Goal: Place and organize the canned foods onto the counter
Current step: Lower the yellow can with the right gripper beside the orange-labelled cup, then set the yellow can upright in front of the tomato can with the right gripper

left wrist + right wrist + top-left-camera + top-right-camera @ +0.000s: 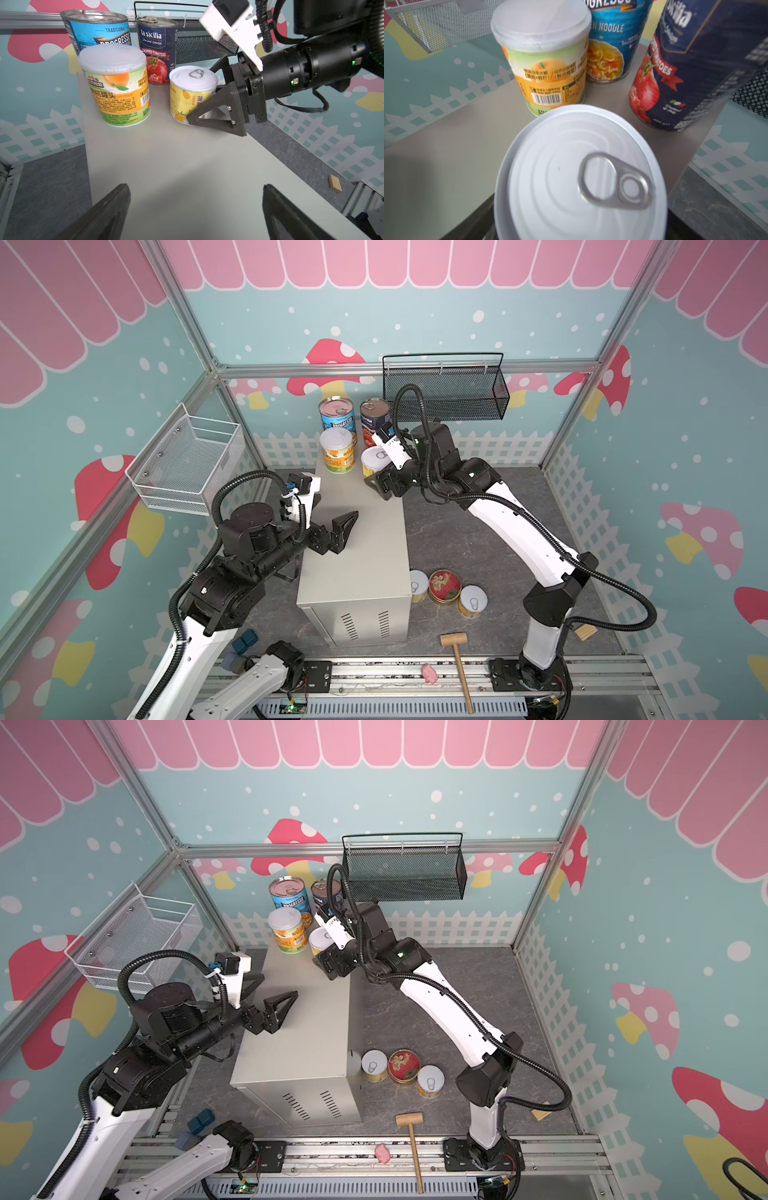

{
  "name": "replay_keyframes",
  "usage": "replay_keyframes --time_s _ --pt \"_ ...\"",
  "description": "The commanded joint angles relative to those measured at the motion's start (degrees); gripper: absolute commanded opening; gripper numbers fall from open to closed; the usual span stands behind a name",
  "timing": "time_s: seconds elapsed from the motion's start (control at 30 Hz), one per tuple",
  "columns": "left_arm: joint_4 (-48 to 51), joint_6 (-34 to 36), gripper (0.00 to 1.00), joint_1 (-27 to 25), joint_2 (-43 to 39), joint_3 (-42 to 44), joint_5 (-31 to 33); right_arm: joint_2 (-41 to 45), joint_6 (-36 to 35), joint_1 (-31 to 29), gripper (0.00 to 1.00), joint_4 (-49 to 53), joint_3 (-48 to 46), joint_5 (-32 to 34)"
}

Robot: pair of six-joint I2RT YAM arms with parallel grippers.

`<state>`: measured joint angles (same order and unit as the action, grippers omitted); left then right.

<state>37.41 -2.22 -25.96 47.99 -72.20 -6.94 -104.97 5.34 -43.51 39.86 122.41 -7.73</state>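
Note:
On the far end of the beige counter stand the light-blue Progresso can, the navy tomato can, a peach can with a pale lid and a short yellow can. My right gripper straddles that short can, one finger in front and one behind; its lid fills the right wrist view and hides any contact. My left gripper hangs open and empty over the counter's middle. Two more short yellow cans and the red-lidded tin sit on the floor to the counter's right.
A black mesh basket hangs on the back wall and a white wire basket on the left wall. A wooden mallet, a pink toy and a small wood block lie near the front.

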Motion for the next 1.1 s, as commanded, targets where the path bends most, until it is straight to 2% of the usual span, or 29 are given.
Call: replay_keyframes --time_s 0.0,0.3,0.5,0.7,1.07 --pt "-2.24 0.09 1.0 -0.06 0.15 1.26 -1.22 3.47 1.24 -0.48 0.89 -4.63 -2.5 1.75" --pt "-2.58 0.99 1.0 -0.41 0.7 1.87 -2.81 8.08 3.36 -1.01 0.87 -12.09 -12.57 3.31" --pt "-3.01 1.42 1.0 -0.41 -0.17 2.48 -2.89 7.78 3.7 -0.97 0.85 -14.16 -12.53 3.46" --pt "-3.52 1.86 1.0 -0.42 -1.39 3.91 -2.95 6.79 4.57 -0.97 0.77 -15.99 -12.58 4.73" --pt "-4.01 2.13 1.0 -0.5 -2.13 4.75 -2.43 5.05 4.28 -0.97 0.69 -17.42 -11.5 5.96"
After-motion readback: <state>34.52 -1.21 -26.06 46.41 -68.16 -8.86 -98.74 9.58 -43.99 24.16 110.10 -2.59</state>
